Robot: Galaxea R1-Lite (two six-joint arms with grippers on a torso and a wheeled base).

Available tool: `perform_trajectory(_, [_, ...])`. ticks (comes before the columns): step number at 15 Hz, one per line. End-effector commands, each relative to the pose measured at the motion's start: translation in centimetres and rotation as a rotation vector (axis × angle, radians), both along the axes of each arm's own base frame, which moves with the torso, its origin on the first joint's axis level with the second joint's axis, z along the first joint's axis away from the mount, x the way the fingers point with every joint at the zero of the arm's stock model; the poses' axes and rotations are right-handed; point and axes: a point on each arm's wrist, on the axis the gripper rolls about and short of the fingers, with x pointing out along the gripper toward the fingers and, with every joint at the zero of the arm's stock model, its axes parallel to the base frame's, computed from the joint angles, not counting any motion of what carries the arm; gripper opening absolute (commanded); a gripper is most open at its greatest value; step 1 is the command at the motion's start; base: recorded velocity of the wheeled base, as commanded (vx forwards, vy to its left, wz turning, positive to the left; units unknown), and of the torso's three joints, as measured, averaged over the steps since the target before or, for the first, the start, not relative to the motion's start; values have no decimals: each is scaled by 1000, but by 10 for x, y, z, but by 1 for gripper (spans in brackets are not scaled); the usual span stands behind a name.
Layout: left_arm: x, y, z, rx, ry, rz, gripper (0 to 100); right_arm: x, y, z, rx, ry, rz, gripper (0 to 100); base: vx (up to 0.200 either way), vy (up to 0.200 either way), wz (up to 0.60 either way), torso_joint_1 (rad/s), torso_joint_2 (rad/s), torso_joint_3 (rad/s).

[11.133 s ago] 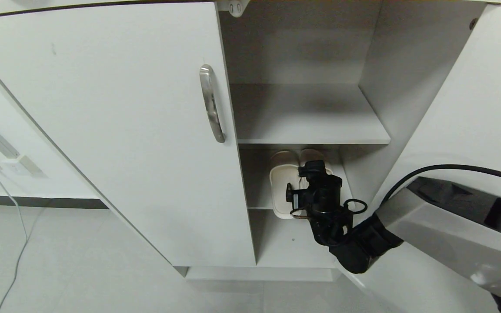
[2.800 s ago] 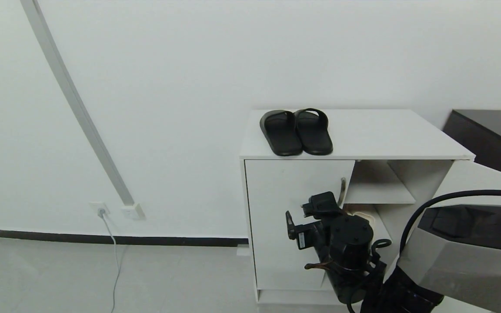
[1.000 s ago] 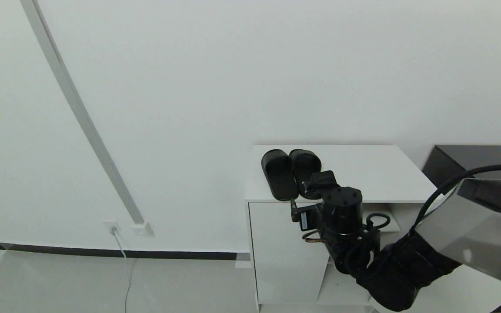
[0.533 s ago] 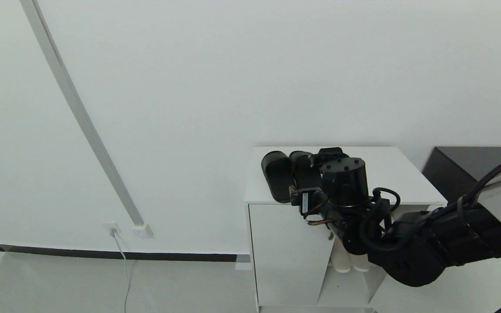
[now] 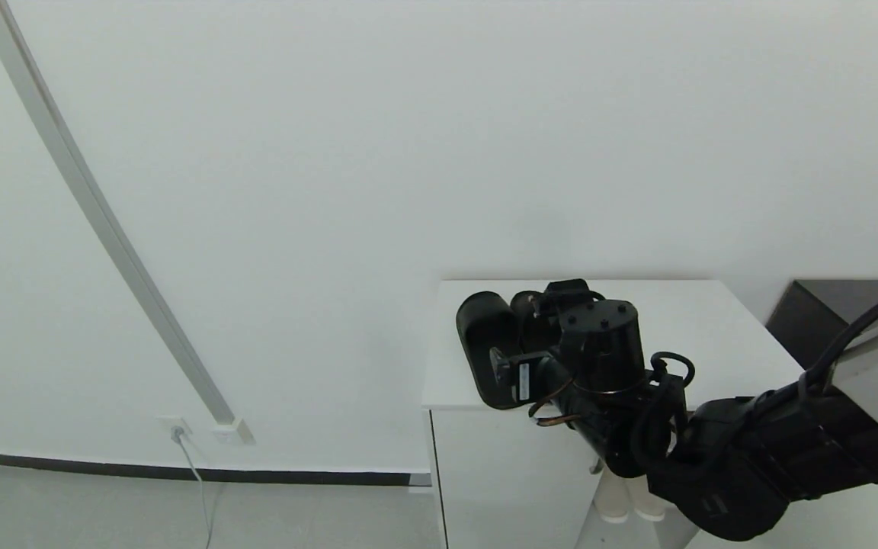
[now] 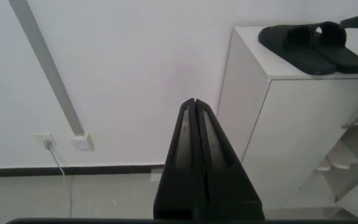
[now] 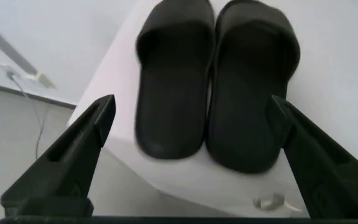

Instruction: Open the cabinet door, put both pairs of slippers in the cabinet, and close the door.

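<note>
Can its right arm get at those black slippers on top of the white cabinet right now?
Probably yes: the right claw is open, its fingers spread in front of the pair of black slide slippers on the white cabinet top, with nothing in between.

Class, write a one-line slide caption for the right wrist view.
Open right gripper facing the pair of black slippers lying side by side atop the white cabinet.
</note>
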Motion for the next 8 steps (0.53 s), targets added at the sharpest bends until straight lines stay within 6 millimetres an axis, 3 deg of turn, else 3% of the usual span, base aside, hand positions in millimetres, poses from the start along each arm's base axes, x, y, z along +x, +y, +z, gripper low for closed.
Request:
perform_trajectory(1, [0,0,0,0,0,-1,0,1,2,-7,-10,16,0,100,0,0,0,0,0,0])
perform_trajectory(6, [0,0,0,0,0,1,0,10,10,-28,-21,37,9,100,0,0,0,0,0,0])
perform_trajectory(8, [0,0,0,0,0,1,0,23,15,-38,-24,40,-7,100,0,0,0,0,0,0])
